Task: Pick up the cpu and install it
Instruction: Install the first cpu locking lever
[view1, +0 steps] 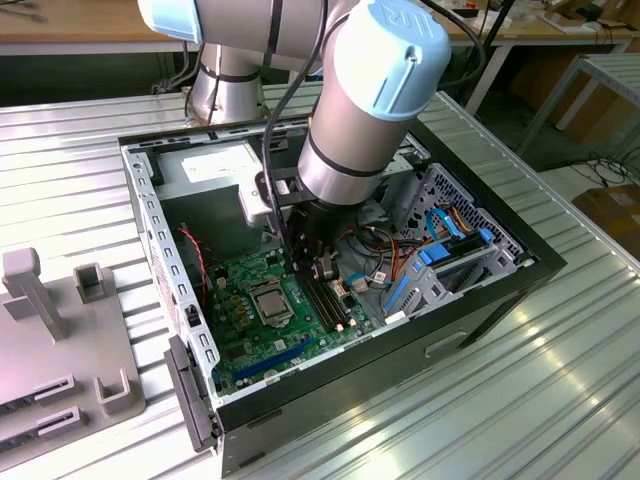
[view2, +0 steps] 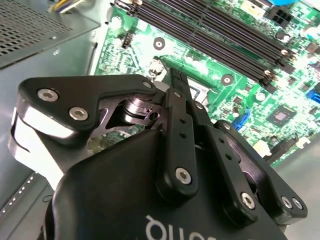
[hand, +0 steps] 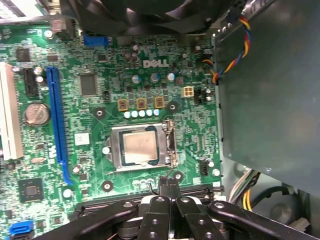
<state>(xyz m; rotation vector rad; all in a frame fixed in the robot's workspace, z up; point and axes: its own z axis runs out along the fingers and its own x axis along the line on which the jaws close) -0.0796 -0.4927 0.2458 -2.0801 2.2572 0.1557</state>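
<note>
The cpu (hand: 139, 149) is a small silver square lying flat in the metal-framed socket (hand: 116, 150) on the green motherboard (hand: 100, 75). The exterior view shows the cpu (view1: 270, 303) near the middle of the board inside the open computer case (view1: 400, 345). My gripper (hand: 169, 186) hovers above the board beside the socket, over the black memory slots. Its two fingers are pressed together with nothing between them. In the second wrist view the gripper (view2: 178, 79) points down at the socket area from above.
Black memory slots (view2: 210, 35) run beside the socket. A blue expansion slot (hand: 56, 115) and a coin battery (hand: 36, 113) lie further off. A grey metal box (hand: 270, 90) and coloured cables (hand: 227, 60) flank the board. Grey fixtures (view1: 60, 330) stand at the exterior view's left.
</note>
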